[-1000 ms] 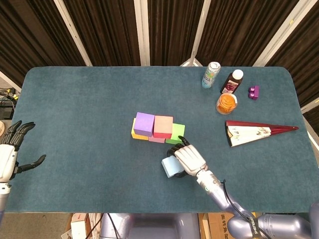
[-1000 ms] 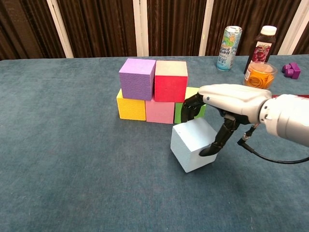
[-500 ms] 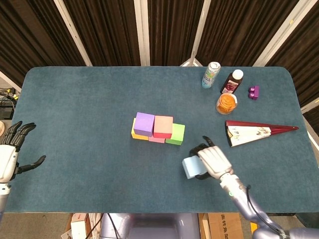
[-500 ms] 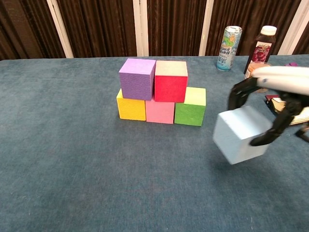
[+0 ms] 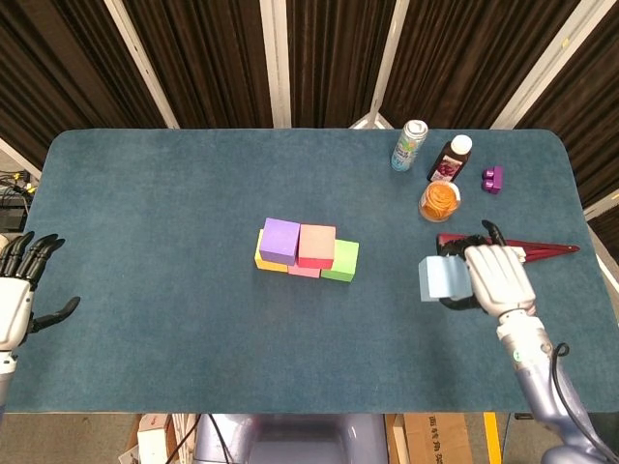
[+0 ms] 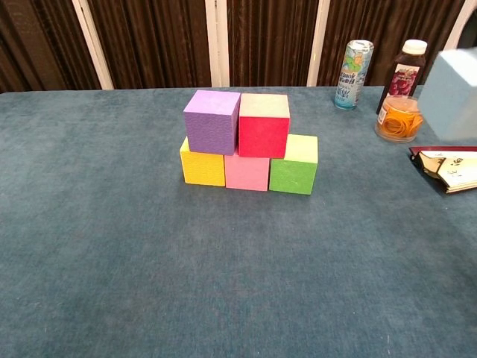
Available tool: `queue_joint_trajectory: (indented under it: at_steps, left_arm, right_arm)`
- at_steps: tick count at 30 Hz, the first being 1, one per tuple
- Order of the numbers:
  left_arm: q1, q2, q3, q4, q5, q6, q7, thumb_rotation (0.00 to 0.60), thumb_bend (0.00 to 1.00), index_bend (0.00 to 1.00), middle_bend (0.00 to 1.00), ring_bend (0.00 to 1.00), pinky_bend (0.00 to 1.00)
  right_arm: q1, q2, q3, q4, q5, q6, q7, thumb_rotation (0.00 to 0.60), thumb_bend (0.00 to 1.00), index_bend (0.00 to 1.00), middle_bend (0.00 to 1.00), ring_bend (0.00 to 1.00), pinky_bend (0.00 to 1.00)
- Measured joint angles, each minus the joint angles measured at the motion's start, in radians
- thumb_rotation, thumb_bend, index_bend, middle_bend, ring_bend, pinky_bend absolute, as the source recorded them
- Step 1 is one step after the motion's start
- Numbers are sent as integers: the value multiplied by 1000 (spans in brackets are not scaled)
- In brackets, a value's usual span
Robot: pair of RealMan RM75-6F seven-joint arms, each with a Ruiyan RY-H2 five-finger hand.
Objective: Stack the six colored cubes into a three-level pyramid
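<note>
Lifted off the surface and swung out to the right since the earlier frames, the light blue cube now hangs in the grasp of the right hand, well clear of the stack; left hand idles released at the left edge; yellow cube, pink cube and green cube carry the purple cube and red cube; the capping step is in hand; next, carry the blue one back over the purple-red seam and lower it squarely.
</note>
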Motion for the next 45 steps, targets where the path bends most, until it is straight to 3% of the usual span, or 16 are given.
queue_joint_trajectory:
  at_steps: [7, 12, 14, 19, 25, 37, 45]
  left_arm:
    - [9, -3, -16, 0, -37, 9, 100, 600, 275, 140, 97, 0, 0]
    - [10, -7, -27, -10, -49, 13, 120, 600, 275, 140, 88, 0, 0]
    - [11, -12, -33, -7, -49, 23, 99, 600, 275, 139, 86, 0, 0]
    - [19, -19, -55, 6, -49, 65, 30, 600, 275, 132, 71, 0, 0]
    - [27, -31, -79, 47, -46, 107, -33, 600, 275, 132, 64, 0, 0]
    - [28, -27, -76, 36, -51, 91, -25, 600, 275, 131, 66, 0, 0]
    - [27, -27, -78, 36, -57, 84, -20, 600, 274, 131, 66, 0, 0]
  right_arm:
    - [283, 17, 125, 16, 425, -78, -128, 600, 156, 475, 458, 283, 0]
    - [572, -100, 196, 111, 714, -80, -211, 600, 155, 475, 458, 283, 0]
    - [646, -164, 208, 153, 766, -70, -239, 600, 156, 475, 458, 283, 0]
    - [770, -344, 212, 297, 842, -39, -298, 600, 156, 475, 457, 283, 0]
    - [830, -490, 204, 447, 889, -23, -336, 600, 156, 474, 458, 283, 0]
    - [840, -542, 214, 515, 909, 40, -369, 600, 156, 475, 458, 283, 0]
    - [836, -556, 257, 514, 952, 100, -394, 600, 156, 475, 458, 283, 0]
